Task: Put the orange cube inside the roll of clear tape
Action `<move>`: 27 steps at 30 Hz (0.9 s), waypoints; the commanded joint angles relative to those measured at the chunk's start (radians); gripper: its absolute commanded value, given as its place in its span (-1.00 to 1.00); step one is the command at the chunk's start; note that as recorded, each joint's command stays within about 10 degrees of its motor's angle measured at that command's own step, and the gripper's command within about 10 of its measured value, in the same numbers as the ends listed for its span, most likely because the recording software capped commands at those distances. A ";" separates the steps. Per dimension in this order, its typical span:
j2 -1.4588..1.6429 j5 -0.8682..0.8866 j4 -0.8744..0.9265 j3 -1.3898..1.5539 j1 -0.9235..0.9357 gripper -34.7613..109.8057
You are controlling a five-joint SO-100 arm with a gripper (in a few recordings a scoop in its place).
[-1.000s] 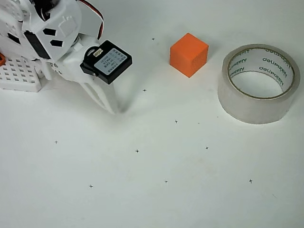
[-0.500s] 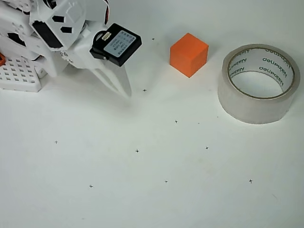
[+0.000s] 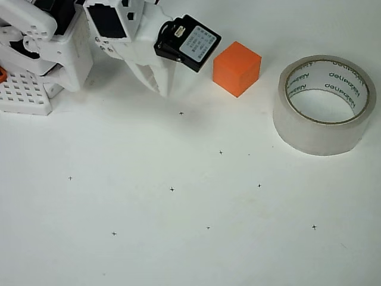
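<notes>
The orange cube [image 3: 237, 68] rests on the white table near the top centre of the overhead view. To its right lies the roll of clear tape [image 3: 324, 105], flat on the table with its hollow core facing up and nothing inside. My white gripper [image 3: 164, 88] hangs just left of the cube, fingers pointing down and pressed together, holding nothing. A black servo block with a label sits on the wrist between the fingers and the cube.
The white arm base and a perforated white block [image 3: 24, 92] with a small orange tab occupy the top left corner. Small black cross marks dot the white table [image 3: 190, 208].
The arm has swung up and to the right across the frames, bringing the shut gripper from the left-centre area to right beside the cube. Cube and tape have not moved.
</notes>
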 commanded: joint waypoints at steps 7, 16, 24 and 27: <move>-0.089 -0.002 0.005 -0.319 -0.071 -0.28; -0.282 -0.012 0.003 -0.476 -0.123 -0.20; -0.385 -0.040 -0.035 -0.554 -0.170 -0.12; -0.428 -0.037 -0.035 -0.589 -0.183 -0.11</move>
